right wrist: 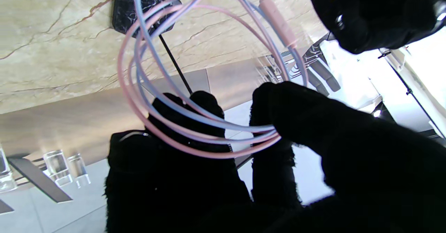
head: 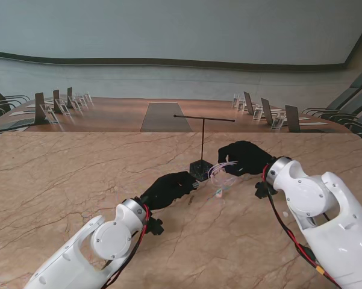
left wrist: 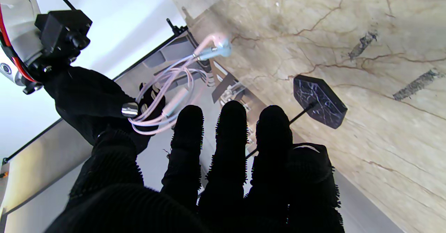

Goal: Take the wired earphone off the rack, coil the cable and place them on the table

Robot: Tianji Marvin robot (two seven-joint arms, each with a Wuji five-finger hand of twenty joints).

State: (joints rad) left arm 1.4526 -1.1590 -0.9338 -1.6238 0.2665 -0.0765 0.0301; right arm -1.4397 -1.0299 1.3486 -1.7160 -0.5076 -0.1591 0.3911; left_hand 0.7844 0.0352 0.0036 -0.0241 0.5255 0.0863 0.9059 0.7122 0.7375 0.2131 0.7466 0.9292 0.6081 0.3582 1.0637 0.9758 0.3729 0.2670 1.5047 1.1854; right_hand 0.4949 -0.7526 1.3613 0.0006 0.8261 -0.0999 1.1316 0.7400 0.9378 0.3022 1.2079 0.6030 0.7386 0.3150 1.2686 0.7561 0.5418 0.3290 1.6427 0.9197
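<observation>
Right hand fingers hide part of coiled earphone cable.

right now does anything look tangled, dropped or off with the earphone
Nothing stands out. The earphone is off the rack, looped in loose coils that the right hand pinches above the table. The left hand is open beside it, holding nothing. One end dangles from the coil, but nothing looks knotted or dropped.
</observation>
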